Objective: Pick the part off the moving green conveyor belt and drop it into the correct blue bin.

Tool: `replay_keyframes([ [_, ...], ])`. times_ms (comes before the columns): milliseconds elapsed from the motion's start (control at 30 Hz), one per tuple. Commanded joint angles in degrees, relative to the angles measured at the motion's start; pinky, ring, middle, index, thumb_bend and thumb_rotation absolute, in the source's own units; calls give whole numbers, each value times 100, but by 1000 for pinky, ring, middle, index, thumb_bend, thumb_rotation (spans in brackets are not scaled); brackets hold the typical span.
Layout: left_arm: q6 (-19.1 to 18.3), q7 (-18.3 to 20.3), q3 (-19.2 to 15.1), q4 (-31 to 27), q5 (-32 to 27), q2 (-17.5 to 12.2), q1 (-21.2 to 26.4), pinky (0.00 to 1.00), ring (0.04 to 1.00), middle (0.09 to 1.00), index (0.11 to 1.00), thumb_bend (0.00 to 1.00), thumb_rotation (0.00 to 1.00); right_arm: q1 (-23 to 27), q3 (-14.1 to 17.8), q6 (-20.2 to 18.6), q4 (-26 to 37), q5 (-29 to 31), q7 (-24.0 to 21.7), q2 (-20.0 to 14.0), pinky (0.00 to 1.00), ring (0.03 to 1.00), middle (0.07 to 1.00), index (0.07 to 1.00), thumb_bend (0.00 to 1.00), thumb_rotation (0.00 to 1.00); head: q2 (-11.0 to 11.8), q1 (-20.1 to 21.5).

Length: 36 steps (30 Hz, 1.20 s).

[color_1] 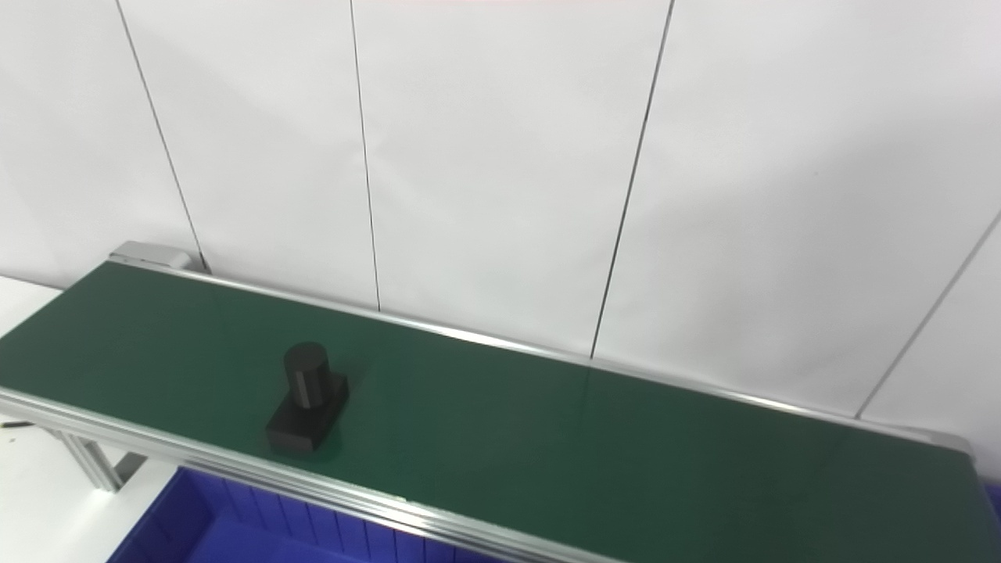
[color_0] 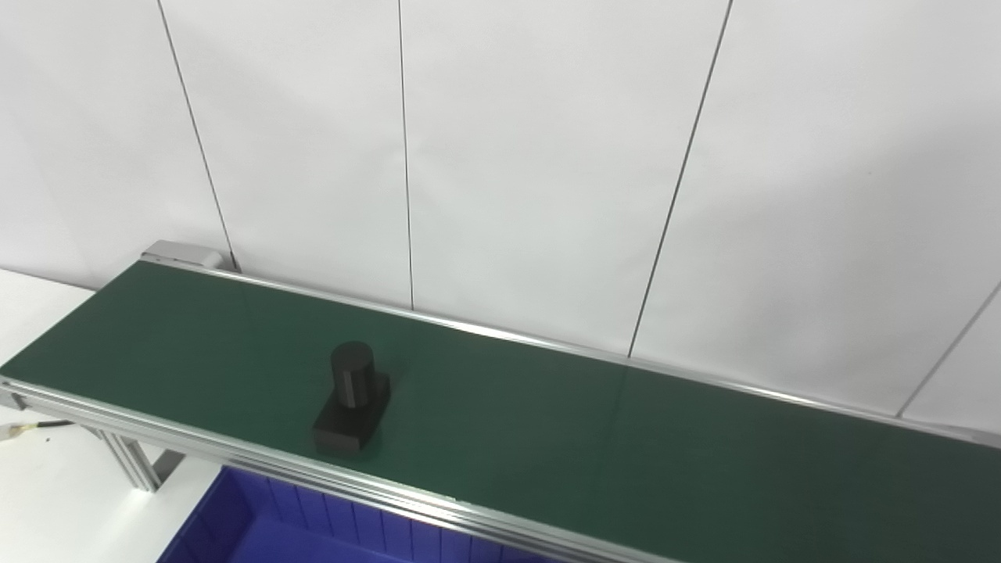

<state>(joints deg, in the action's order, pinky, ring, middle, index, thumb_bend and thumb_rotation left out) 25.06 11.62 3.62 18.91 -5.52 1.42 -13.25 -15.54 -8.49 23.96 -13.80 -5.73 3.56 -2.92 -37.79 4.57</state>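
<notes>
A black part (color_0: 353,399), a short upright cylinder on a flat rectangular base, stands on the green conveyor belt (color_0: 594,438) toward its left half, close to the near rail. The right eye view shows the same part (color_1: 307,400). A blue bin (color_0: 313,532) lies below the belt's near edge, only its far wall and part of its floor showing. Neither hand nor any arm appears in either view.
The belt runs diagonally from upper left to lower right inside aluminium side rails (color_0: 235,461). A white panelled wall (color_0: 547,156) stands right behind it. An aluminium leg (color_0: 133,465) supports the belt's left end over a white table surface (color_0: 47,500).
</notes>
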Motion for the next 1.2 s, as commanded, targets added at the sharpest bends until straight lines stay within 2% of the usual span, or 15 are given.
replay_keyframes([
  [0,184,70,-26,-206,-79,-10,35,788,751,772,733,542,0,7,-22,296,216,-40,120,55,676,755,800,796,666,73,-1,4],
  [533,180,99,-91,-266,-134,-24,28,775,739,751,723,564,0,42,-135,296,201,-140,270,17,665,750,794,797,662,85,-100,256],
  [600,180,112,-100,-266,-156,-38,25,779,739,754,722,569,0,31,-146,296,206,-152,278,28,670,755,796,798,660,81,-27,329],
  [700,177,122,-106,-273,-172,-67,18,791,744,754,722,562,0,26,-177,296,188,-198,318,36,672,756,798,796,660,87,-33,419],
  [933,156,196,-95,-330,-318,-144,35,805,750,762,728,576,0,48,-247,296,226,-313,429,68,649,739,796,796,647,89,-186,685],
  [1167,134,272,-129,-284,-445,-182,108,813,745,751,722,534,0,94,-258,296,215,-322,465,128,669,754,797,797,662,73,-197,719],
])
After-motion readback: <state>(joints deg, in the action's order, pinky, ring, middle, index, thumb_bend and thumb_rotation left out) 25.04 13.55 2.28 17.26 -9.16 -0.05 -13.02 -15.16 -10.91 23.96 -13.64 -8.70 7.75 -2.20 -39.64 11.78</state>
